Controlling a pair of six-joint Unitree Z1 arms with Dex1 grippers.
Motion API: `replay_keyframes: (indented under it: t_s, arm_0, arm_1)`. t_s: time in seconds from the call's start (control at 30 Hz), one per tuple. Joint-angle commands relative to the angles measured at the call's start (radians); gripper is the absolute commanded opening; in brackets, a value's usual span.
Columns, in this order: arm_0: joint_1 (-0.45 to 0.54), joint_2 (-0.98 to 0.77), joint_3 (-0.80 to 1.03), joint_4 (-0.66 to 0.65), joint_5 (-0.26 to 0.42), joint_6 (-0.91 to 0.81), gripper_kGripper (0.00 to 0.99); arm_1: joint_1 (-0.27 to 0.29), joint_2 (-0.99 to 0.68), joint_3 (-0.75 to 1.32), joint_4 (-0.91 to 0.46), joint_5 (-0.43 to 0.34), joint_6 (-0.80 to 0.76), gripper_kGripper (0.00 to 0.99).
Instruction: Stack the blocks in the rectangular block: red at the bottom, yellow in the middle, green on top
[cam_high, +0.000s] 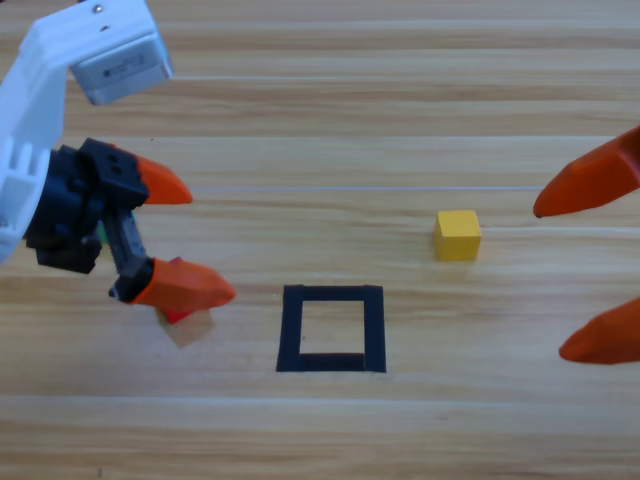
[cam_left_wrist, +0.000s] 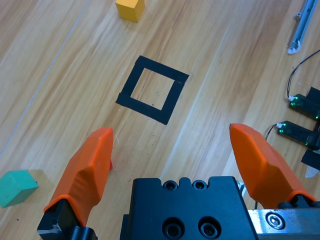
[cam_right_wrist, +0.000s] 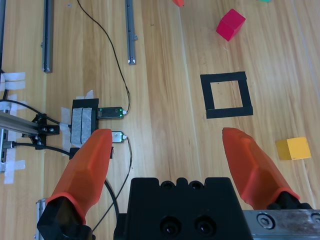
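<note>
- Two orange-jawed grippers are in view. The left gripper (cam_high: 190, 240), on its white arm at the left side of the high view, has its jaws spread wide and holds nothing.
- One jaw of the left gripper sits over the small bright red cube (cam_high: 178, 312), covering most of it in the high view; whether they touch cannot be told. In the left wrist view only a sliver of red shows beside the other jaw.
- The small teal-green cube (cam_left_wrist: 17, 186) lies just outside the same jaw, behind the left gripper's body in the high view.
- The flat square frame of thick black tape (cam_high: 332, 328) lies ahead of the left gripper's jaw tips, near but apart, with nothing inside it. Its sides run square to the table's plank lines; being square, it has no long axis.
- The small plain yellow cube (cam_high: 457, 235) rests beyond the frame, between the two grippers and nearer the right one.
- The right gripper (cam_high: 590, 270) waits at the right edge, jaws spread wide and bare.
- All three cubes rest on the pale wooden table (cam_high: 400, 130). The right wrist view shows black cables (cam_right_wrist: 107, 47), grey metal rails (cam_right_wrist: 131, 31) and small lit circuit boards (cam_right_wrist: 111, 112) taped to the wood.
</note>
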Motion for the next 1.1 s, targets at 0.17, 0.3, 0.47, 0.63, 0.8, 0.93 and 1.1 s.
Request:
replay_keyframes:
  t_s: [0.17,0.3,0.47,0.63,0.8,0.93,1.1]
  arm_0:
    - [-0.017,-0.019,0.039,0.007,0.017,-0.017,0.990]
    - [-0.017,-0.022,0.040,0.005,0.017,-0.020,0.990]
    - [-0.017,-0.013,0.022,-0.002,0.057,-0.074,0.989]
    - [-0.016,-0.001,-0.022,0.007,0.229,-0.315,0.946]
    - [0.021,0.081,-0.082,0.096,0.324,-0.603,0.946]
    - [0.023,0.255,-0.257,0.288,0.450,-0.847,0.945]
    - [0.023,0.453,-0.409,0.452,0.485,-1.065,0.943]
  arm_1:
    - [0.040,0.057,0.001,0.022,-0.015,0.031,0.974]
    - [-0.002,0.076,-0.026,0.019,-0.190,0.155,0.976]
    - [-0.140,0.134,-0.068,-0.039,-0.256,0.293,0.976]
    - [-0.161,0.269,-0.178,-0.064,-0.393,0.508,0.976]
    - [-0.168,0.430,-0.287,-0.059,-0.459,0.706,0.976]
    - [-0.168,0.568,-0.408,0.022,-0.540,0.759,0.976]
    - [-0.171,0.788,-0.709,0.314,-0.541,0.865,0.976]
